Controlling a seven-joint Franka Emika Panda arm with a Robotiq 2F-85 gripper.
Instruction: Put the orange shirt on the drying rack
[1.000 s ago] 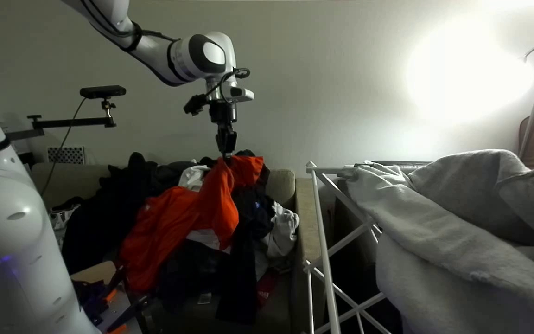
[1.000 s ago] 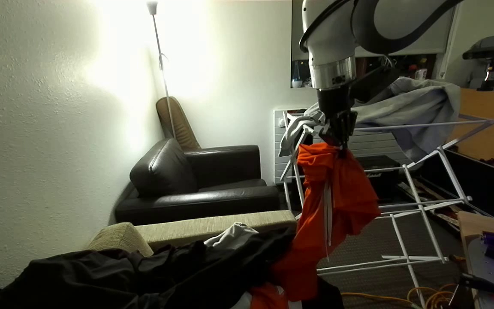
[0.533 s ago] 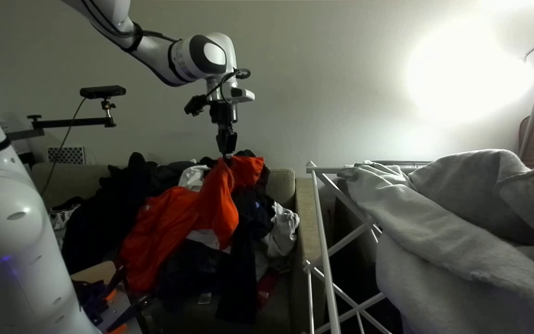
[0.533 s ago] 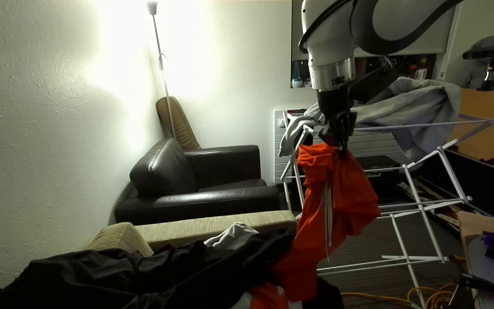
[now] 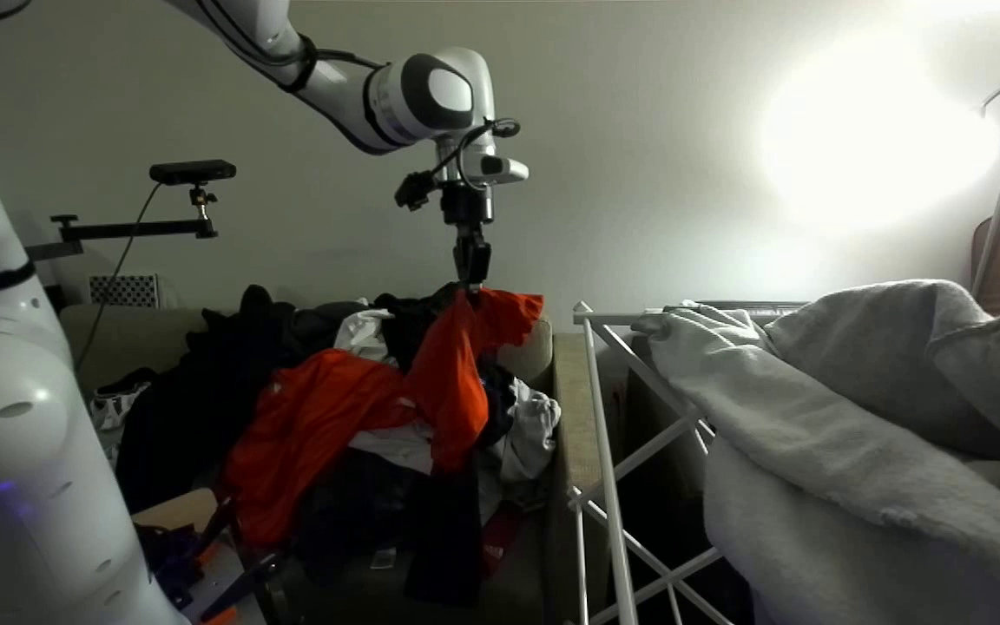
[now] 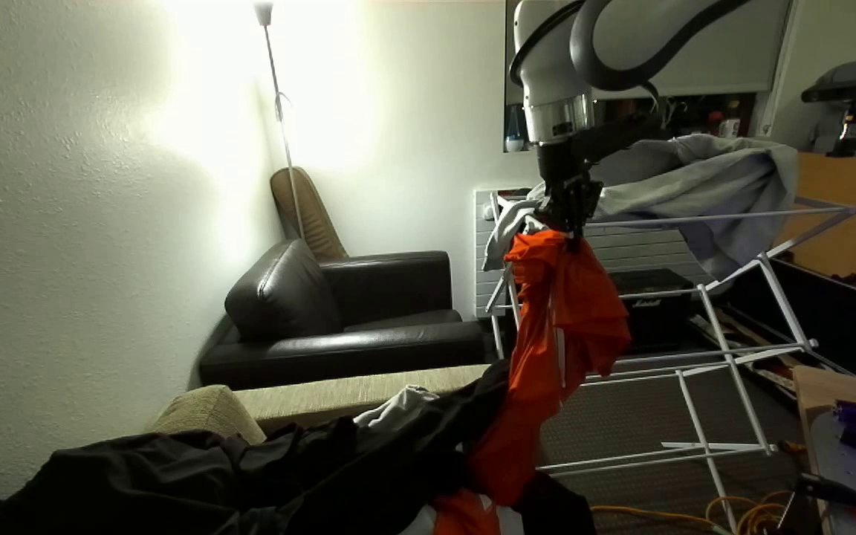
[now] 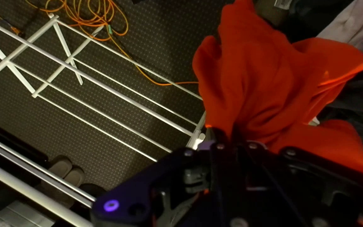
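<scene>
One gripper: black, hard-edged and jointed, pointing straight down, its jaws clamped on a bunched pinch of the orange shirt.
Shirt cloth: thin, soft and matte, hanging from that grip in long loose folds; a slim pale strip runs down it in an exterior view, and a short flap juts out beside the jaws.
Shirt's place: upper part in the air, left of the drying rack and apart from it in an exterior view; lower end overlapping the black clothes in both exterior views, though whether it rests on them I cannot tell.
Rack frame: thin white tubes, straight parallel rails, slanted legs that cross in an X.
Grey sheet: pale, thick, faintly fuzzy, draped over the rack in broad rounded folds.
Bright orange garment: crumpled, on the heap left of the shirt in an exterior view; whether the two touch is hard to see.
Black clothes: smooth-looking, in soft creases, heaped on the sofa.
Sofa arm: pale beige, woven texture, blocky, flat on top.
Floor: dark, a grid of small pale dots between the rails in the wrist view.
</scene>
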